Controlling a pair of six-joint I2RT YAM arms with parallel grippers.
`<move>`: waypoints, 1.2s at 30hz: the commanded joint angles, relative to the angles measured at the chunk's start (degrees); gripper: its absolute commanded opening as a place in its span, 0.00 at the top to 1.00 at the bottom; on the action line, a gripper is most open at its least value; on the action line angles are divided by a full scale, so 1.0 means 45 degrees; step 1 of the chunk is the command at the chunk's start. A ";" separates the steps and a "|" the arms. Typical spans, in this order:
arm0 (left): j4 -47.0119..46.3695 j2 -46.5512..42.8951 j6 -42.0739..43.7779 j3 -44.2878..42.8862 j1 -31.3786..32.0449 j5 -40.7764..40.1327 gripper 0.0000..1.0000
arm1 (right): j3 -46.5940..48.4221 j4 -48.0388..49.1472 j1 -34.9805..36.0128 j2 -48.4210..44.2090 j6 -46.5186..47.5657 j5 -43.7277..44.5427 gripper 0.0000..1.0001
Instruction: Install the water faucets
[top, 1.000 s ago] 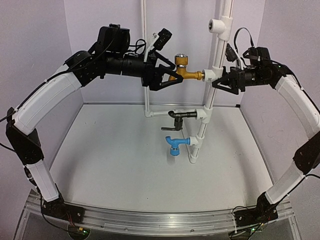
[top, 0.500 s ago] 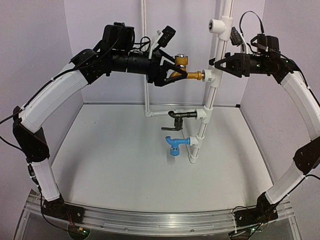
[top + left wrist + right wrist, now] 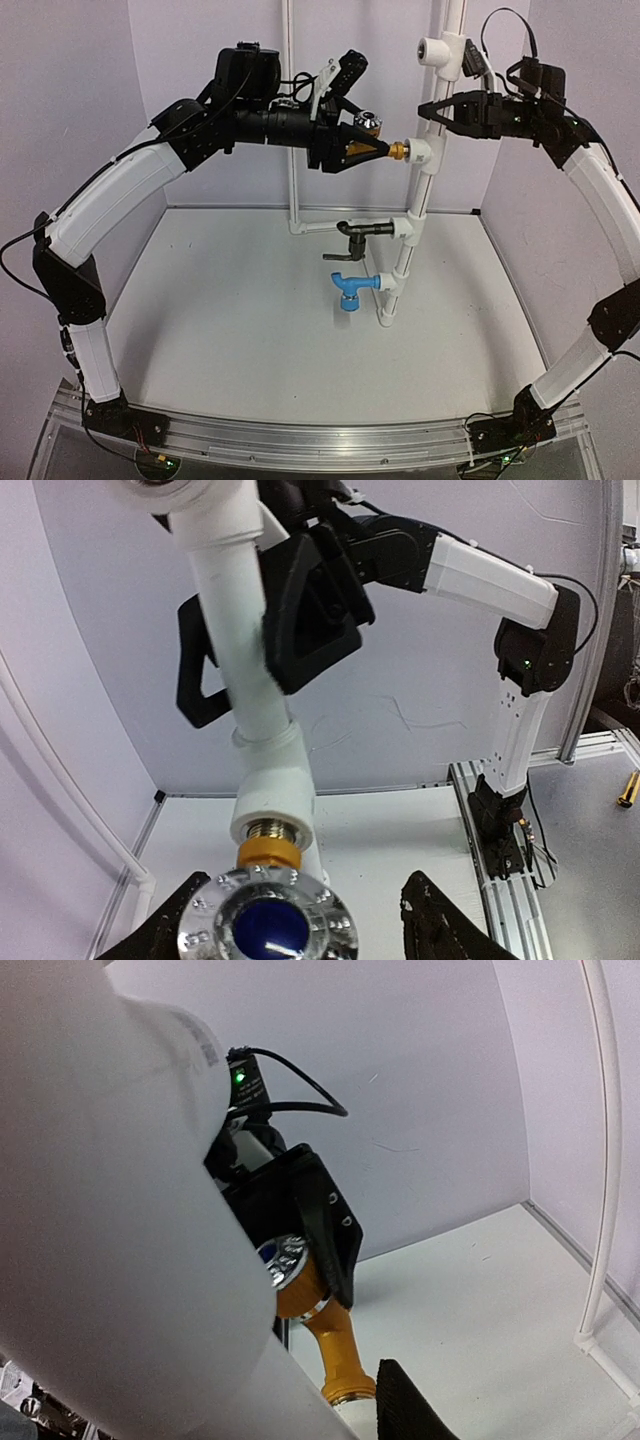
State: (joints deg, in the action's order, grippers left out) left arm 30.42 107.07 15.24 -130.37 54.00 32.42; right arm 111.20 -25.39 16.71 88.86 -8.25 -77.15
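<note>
High on the upright white pipe (image 3: pixel 423 190), the brass faucet (image 3: pixel 397 151) sits with its stem in a white tee (image 3: pixel 420 152). Left gripper (image 3: pixel 372 148) straddles this faucet; a gap shows beside its silver cap (image 3: pixel 265 930), so I cannot tell whether it pinches. Right gripper (image 3: pixel 432 108) clasps the pipe just above the tee, jaws narrow. Lower on the pipe, the black faucet (image 3: pixel 358 230) and blue faucet (image 3: pixel 350 290) hang mounted.

- White pipe (image 3: pixel 423 190) standing on pale table (image 3: pixel 250 330), tee fitting (image 3: pixel 441 50) near top.
- Thin white tube (image 3: pixel 288 30) behind it, against lilac back wall (image 3: pixel 180 40).
- Aluminium rail (image 3: pixel 300 435) along near table edge.
</note>
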 commanded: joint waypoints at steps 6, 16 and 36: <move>-0.0252 -0.0537 0.1066 -0.0247 0.0441 0.0153 0.40 | -0.0215 0.1247 -0.0018 -0.0389 -0.1188 0.0671 0.78; 0.0189 -0.1134 0.2156 0.0405 0.1414 -0.0915 0.39 | -0.0694 0.1417 -0.0007 -0.0459 -0.1141 0.0789 0.96; 0.0683 -0.1685 0.1475 0.0912 0.2054 -0.1819 0.46 | -0.2249 0.1444 -0.0016 -0.1411 -0.0330 0.0561 1.00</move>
State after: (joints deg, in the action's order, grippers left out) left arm 32.79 103.59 24.07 -128.37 62.59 25.28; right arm 101.95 -13.67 16.71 83.50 -3.23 -73.32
